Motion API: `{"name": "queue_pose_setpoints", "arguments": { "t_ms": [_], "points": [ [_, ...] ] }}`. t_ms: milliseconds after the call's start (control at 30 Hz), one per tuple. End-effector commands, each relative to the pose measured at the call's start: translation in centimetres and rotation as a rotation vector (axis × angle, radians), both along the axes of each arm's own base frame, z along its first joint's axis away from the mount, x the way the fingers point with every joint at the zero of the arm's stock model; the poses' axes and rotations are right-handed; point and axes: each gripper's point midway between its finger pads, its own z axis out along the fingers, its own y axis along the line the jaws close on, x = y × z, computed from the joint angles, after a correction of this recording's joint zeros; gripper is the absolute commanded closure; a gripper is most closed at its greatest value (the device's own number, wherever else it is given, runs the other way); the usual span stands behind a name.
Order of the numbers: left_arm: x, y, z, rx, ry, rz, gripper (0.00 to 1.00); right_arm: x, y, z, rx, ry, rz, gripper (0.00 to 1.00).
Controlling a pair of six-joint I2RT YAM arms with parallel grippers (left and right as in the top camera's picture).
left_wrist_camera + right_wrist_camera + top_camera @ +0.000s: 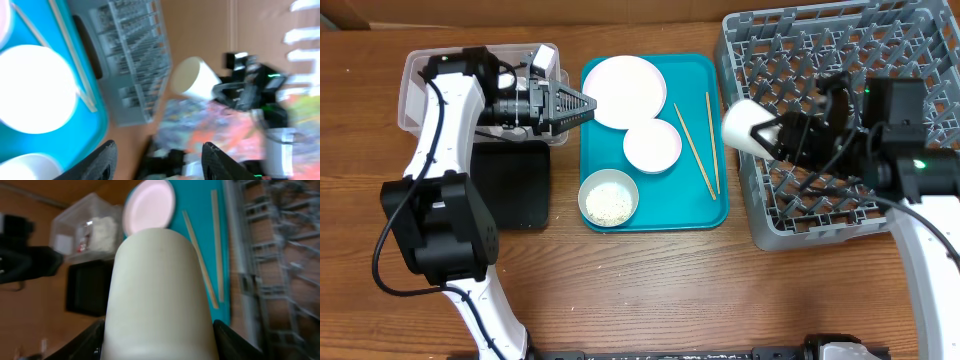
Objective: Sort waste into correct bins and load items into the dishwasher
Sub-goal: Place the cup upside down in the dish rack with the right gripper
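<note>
Dish-clearing at a wooden table: much of the clear plastic tub (415,75) is hidden under the left arm in the overhead view, and the crumpled white napkins (104,232) inside it are made out only as a blurred pale mass from the right wrist. The black tray (520,190) is partly covered by the same arm. The left wrist picture is smeared by blur.

The small white cup (745,128) is pinched at its narrow end by the right gripper (772,132). It is held on its side above the left wall of the grey dish rack (820,40), with its wider end turned toward the teal tray (685,205). Its plain, matte side fills the right wrist view; its inside is not shown.

The left gripper (575,104) is seen with fingers spread and nothing between them, just beside the white plate (623,92). An empty bowl (652,145), a bowl (588,185) of loose rice (609,203) and two chopsticks (693,150) are laid on the teal tray.
</note>
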Motion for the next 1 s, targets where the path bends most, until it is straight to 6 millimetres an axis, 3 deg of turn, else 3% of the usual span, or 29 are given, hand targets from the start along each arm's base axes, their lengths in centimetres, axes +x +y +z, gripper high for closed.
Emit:
{"name": "queue_pose_setpoints", "arguments": {
  "t_ms": [0, 233, 367, 800, 967],
  "points": [
    [-0.5, 0.8, 1.7, 0.295, -0.187, -0.03, 0.41, -0.3, -4.8, 1.4, -0.226, -0.002, -0.202, 0.56],
    [0.2, 5.4, 1.5, 0.931, -0.208, 0.145, 0.38, -3.8, -7.7, -2.0, -0.364, 0.228, -0.313, 0.55],
    [0.2, 5.9, 1.2, 1.093, -0.193, 0.199, 0.36, -4.8, -8.3, -4.2, -0.413, 0.353, -0.313, 0.55],
    [0.1, 3.6, 0.5, 1.136, -0.216, 0.161, 0.36, -4.2, -8.9, -10.5, -0.485, 0.618, -0.282, 0.51],
    [0.2, 3.6, 0.5, 1.135, -0.217, 0.162, 0.36, -4.2, -8.6, -11.4, -0.477, 0.661, -0.267, 0.33]
  ]
}}
